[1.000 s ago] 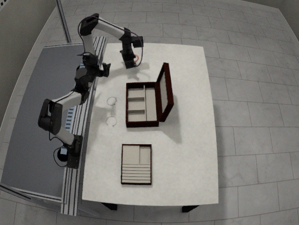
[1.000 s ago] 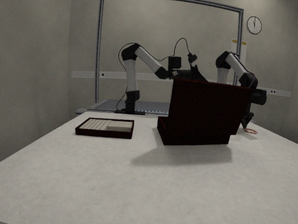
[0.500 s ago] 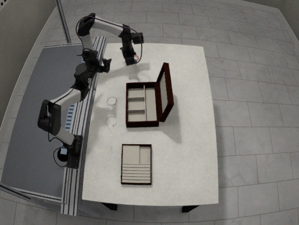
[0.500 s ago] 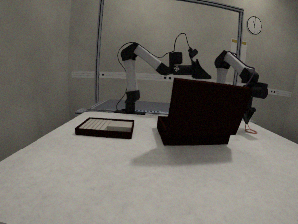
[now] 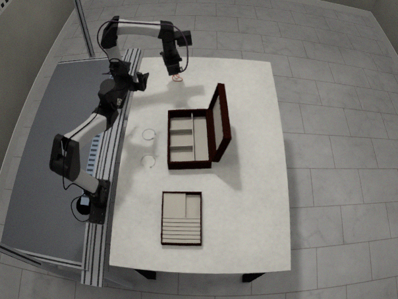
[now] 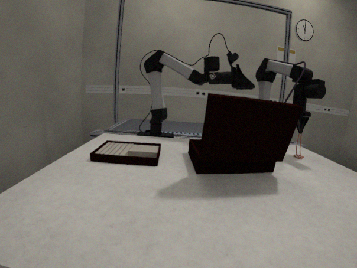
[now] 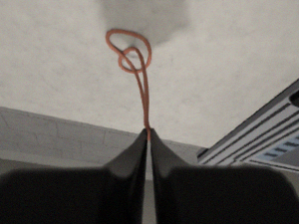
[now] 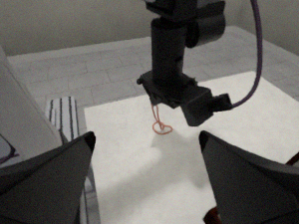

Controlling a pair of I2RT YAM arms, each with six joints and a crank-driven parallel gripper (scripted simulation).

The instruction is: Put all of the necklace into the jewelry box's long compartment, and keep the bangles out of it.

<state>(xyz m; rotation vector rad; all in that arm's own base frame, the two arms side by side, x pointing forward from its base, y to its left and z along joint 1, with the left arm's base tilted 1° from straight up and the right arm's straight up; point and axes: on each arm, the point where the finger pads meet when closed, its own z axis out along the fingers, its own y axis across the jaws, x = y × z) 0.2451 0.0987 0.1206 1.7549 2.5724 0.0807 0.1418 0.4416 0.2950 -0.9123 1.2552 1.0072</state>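
Left gripper (image 5: 174, 74) (image 6: 300, 132) (image 7: 149, 133): pinching the necklace (image 5: 177, 78) (image 6: 299, 156) (image 7: 141, 63) (image 8: 161, 128), likely for lifting clear.
Necklace: hanging near the desk's left-arm end, lower loops bunched.
Right gripper (image 8: 148, 138): spread, probably kept aside for clearance.

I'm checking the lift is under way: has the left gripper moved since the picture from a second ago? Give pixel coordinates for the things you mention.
Yes. Against the tabletop (image 6: 177, 218), the left gripper (image 6: 301, 131) (image 7: 149, 130) has gone up in the exterior view, with the necklace (image 6: 299, 147) (image 7: 144, 89) hanging from it.
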